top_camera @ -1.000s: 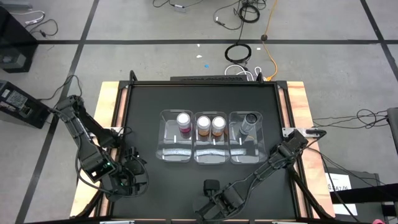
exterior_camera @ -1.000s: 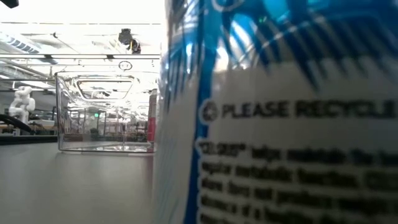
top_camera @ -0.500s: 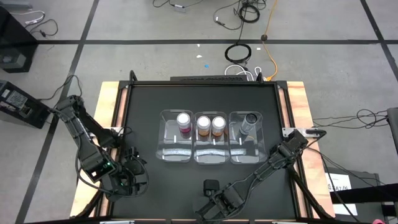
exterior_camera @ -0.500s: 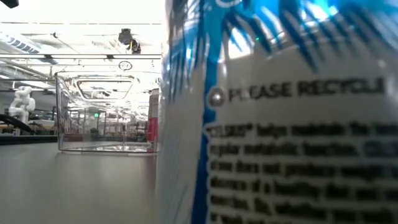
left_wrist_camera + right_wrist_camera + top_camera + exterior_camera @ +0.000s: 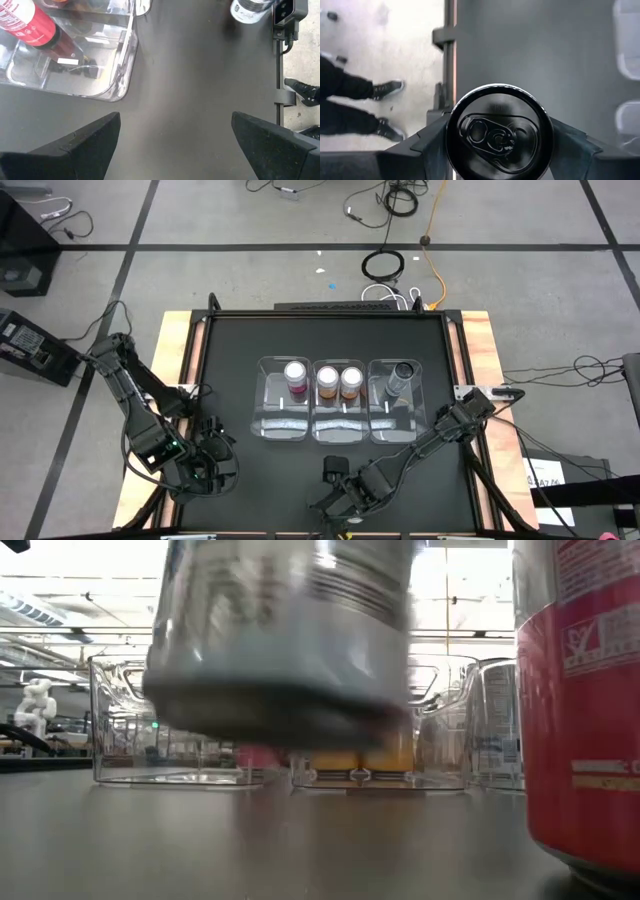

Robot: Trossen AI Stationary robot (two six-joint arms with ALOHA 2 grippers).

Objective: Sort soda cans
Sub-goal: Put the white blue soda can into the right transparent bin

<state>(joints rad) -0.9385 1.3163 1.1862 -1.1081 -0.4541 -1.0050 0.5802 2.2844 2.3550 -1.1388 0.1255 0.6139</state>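
Three clear bins stand side by side mid-table. The left one holds a pink can, the middle one two orange-brown cans, the right one a dark can. Near the front edge my right gripper is shut on a dark-topped can, whose base hangs above the table. A red can stands on the table close to the low camera. My left gripper waits open at the front left, touching nothing. My right gripper pinches the dark-topped can between its two fingers, one on each side of the can's wall just under the top rim. The fingers slant down at it from the table's near right. The can stays upright, lifted clear of the table.
A raised frame borders the dark table top. Bare table lies between the bins and the front edge. A person's legs and shoes show on the floor beyond the table edge.
My right gripper has risen and drifted slightly toward the bins. The dark-topped can, which stood on the table right before the low camera, now hangs clear of the surface. The red can behind it has come into sight.
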